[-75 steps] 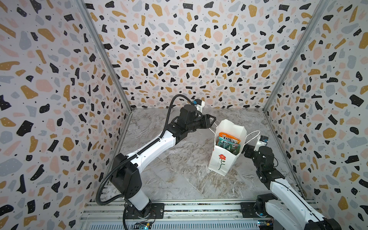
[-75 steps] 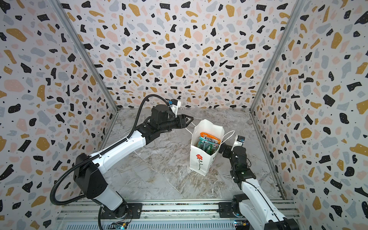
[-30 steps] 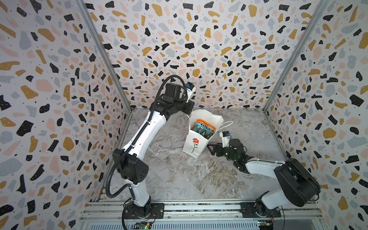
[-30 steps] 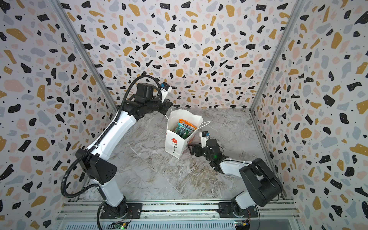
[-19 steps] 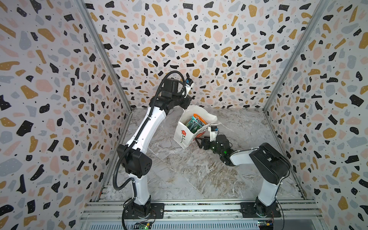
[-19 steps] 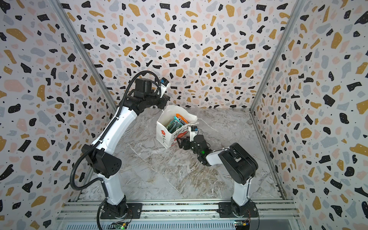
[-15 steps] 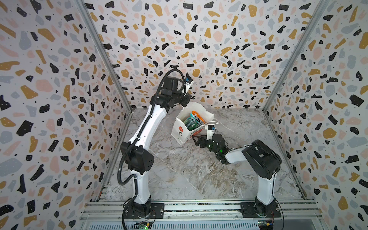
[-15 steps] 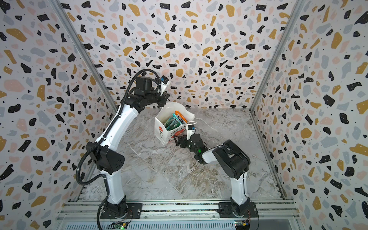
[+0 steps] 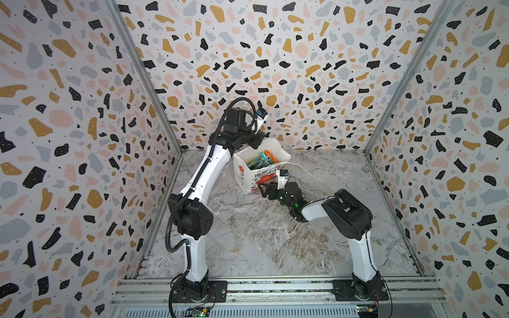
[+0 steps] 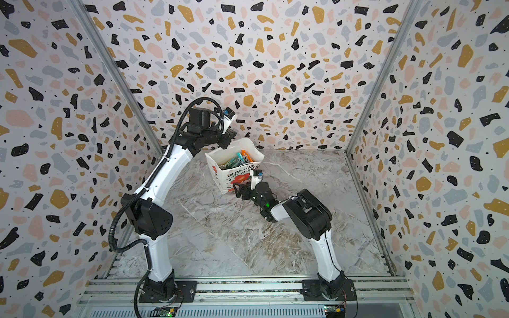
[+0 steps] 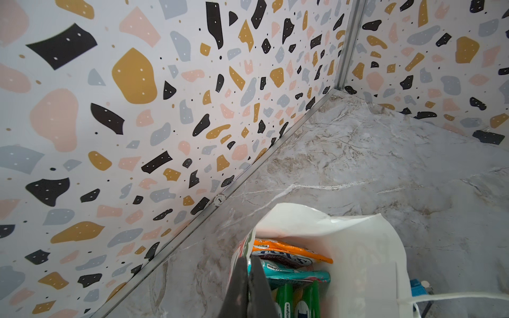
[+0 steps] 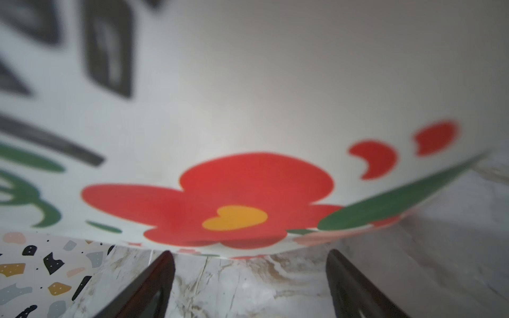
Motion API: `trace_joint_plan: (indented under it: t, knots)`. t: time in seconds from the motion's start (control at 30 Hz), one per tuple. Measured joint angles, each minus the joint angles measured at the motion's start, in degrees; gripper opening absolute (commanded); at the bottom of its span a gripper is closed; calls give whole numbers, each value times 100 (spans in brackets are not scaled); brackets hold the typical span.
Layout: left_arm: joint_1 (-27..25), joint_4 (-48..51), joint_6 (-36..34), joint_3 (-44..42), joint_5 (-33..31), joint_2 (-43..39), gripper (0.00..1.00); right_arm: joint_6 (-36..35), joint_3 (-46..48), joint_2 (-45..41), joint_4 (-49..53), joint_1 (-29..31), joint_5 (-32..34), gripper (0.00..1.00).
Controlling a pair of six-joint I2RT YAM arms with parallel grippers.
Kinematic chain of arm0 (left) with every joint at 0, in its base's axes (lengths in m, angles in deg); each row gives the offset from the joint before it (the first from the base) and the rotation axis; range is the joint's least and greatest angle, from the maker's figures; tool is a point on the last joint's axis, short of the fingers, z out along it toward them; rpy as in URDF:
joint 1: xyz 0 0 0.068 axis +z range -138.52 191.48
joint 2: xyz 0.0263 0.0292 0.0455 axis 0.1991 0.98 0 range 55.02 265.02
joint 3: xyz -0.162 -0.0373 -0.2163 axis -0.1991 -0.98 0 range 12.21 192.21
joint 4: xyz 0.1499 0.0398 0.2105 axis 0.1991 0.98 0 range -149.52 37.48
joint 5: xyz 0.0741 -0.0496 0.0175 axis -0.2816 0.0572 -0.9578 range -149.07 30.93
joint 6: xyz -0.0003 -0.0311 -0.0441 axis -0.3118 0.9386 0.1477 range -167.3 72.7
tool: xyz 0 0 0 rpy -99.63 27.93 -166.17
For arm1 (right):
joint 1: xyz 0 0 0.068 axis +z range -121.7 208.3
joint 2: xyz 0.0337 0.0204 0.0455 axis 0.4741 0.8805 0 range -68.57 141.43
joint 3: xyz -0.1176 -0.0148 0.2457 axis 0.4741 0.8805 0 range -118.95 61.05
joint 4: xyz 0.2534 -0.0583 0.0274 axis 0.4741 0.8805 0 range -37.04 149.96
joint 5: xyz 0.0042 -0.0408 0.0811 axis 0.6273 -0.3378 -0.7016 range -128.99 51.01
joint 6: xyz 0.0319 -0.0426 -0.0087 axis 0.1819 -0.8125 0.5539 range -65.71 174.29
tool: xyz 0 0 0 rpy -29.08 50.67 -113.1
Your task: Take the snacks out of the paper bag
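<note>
The white paper bag (image 9: 247, 176) (image 10: 219, 174) with red flowers hangs tilted near the back wall, mouth up. My left gripper (image 9: 257, 141) (image 10: 230, 140) is shut on its back rim; in the left wrist view the jaws (image 11: 249, 260) pinch the paper edge. The snacks (image 9: 262, 160) (image 10: 237, 160) stand packed inside: an orange packet (image 11: 289, 247), a teal one (image 11: 297, 275) and green ones (image 11: 286, 300). My right gripper (image 9: 261, 188) (image 10: 236, 191) is open low on the table at the bag's front bottom edge. The right wrist view shows the bag's flowered side (image 12: 248, 110) just beyond the gripper (image 12: 250, 254), which holds nothing.
A white cord handle (image 9: 303, 168) (image 11: 454, 296) trails from the bag over the marble tabletop (image 9: 261, 242). The terrazzo back wall (image 9: 275, 68) stands close behind the bag, and the left side wall (image 9: 82, 137) is near the left arm.
My left gripper has dragged the bag left and toward the back wall, tilting it. My right arm has stretched left after it, its gripper now opening again at the bag's base.
</note>
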Motion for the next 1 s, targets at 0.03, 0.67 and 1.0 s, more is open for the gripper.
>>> trace_joint_plan:
  t: [0.03,0.67,1.0]
  knots:
    - [-7,-52,20,-125,42,-76,0,-42,199,-133,26,-7,22,89]
    - [-1266,-2046,1327,-3860,-136,-2566,0,-374,3110,-3871,1915,-1655,1099,92]
    - [-1617,-2555,2465,-4251,-575,-2677,0,-1161,2986,-5794,3705,-1805,1069,92]
